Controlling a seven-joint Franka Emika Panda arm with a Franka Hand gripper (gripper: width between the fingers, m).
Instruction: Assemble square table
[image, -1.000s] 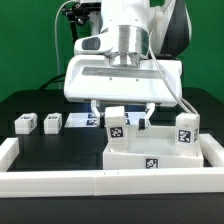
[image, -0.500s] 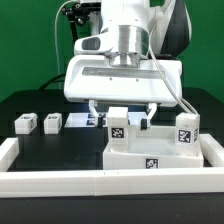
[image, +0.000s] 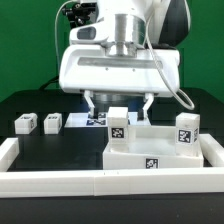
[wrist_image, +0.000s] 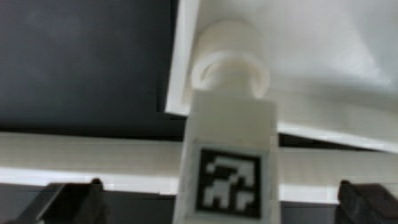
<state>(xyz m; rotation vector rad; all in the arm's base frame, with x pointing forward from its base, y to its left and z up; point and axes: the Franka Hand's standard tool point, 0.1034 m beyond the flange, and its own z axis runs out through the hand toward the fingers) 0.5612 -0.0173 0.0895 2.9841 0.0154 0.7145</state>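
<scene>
**Two legs up on the slab, two still to be fitted**

The large white plastic square slab (image: 160, 145), with a raised rim and black-and-white markers, is seen in the lower right of the exterior view, lying on the black tabletop (image: 60, 140). Two small white marker-tagged blocks are stood upright on it. The centre leg block (image: 118, 123) is at the slab's near left corner near the middle of the frame, and the corner leg block (image: 186, 130) is at the exterior view's right. Whether either is fully seated cannot be told.

The claw (image: 120, 106) is held spread wide just above the centre leg block, with one finger on each side and nothing pinched. In the wrist view the claw (wrist_image: 217, 200) is shown with both tips apart from the centre leg block (wrist_image: 222, 150), whose rounded end is set against the square slab (wrist_image: 311, 60).

The task is judged about half done. The first loose leg block (image: 25, 123) and the second loose leg block (image: 52, 121) are left lying on the tabletop at the exterior view's left, well apart from the slab. Both are yet to be fetched and fixed.

A long low white barrier wall (image: 60, 182) is run across the bottom of the frame and up both sides, hemming the slab in. The flat white marker board (image: 82, 121) is laid behind, near the loose blocks. The two standing legs are judged the likeliest things to be knocked.
</scene>
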